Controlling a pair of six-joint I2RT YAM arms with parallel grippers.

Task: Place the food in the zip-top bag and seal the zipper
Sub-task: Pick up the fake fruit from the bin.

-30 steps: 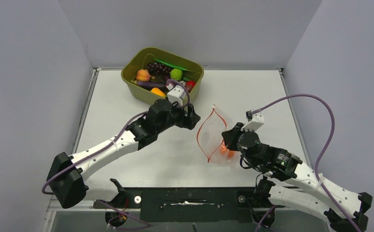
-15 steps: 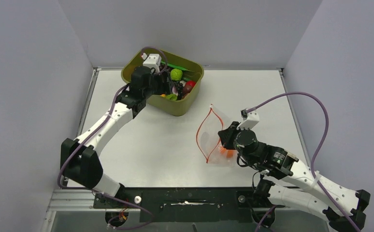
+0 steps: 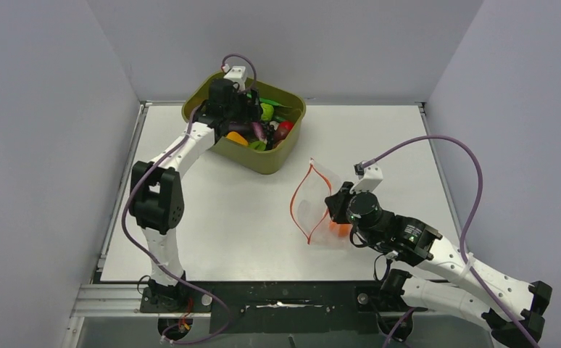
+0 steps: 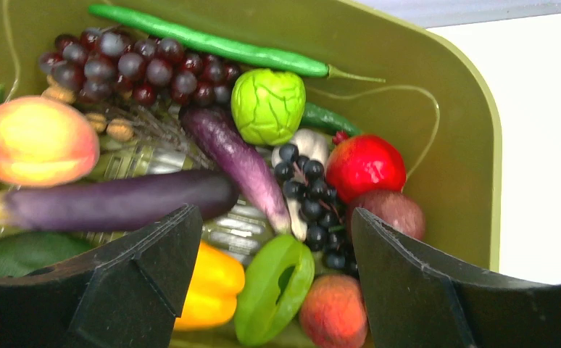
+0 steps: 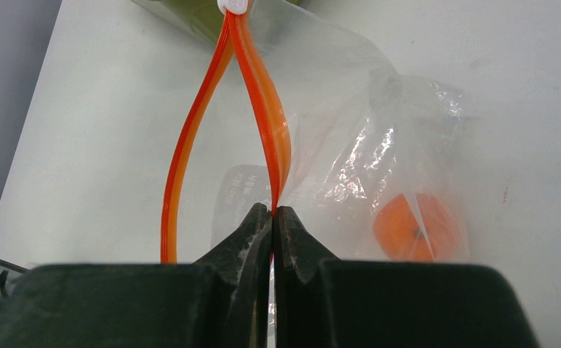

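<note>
The food lies in an olive-green tub (image 3: 264, 161): dark grapes (image 4: 129, 65), a purple eggplant (image 4: 111, 203), a green round fruit (image 4: 268, 105), a yellow pepper (image 4: 212, 286) and a green bean (image 4: 212, 45). My left gripper (image 4: 274, 217) hangs open just above this pile, holding nothing; from above it (image 3: 243, 119) is over the tub. The clear zip-top bag (image 3: 314, 210) stands on the table with its mouth gaping. My right gripper (image 5: 272, 210) is shut on one side of the red-orange zipper (image 5: 263, 109). An orange fruit (image 5: 415, 226) sits inside the bag.
The tub stands at the back of the white table (image 3: 212, 217), close to the rear wall. A red fruit (image 4: 364, 165) and a peach (image 4: 334, 312) lie by the tub's right wall (image 4: 459, 145). Grey walls enclose both sides.
My left arm has swung from beside the bag back to over the tub, and its jaws stand open. The right gripper has held on to the zipper, shifting slightly left.
</note>
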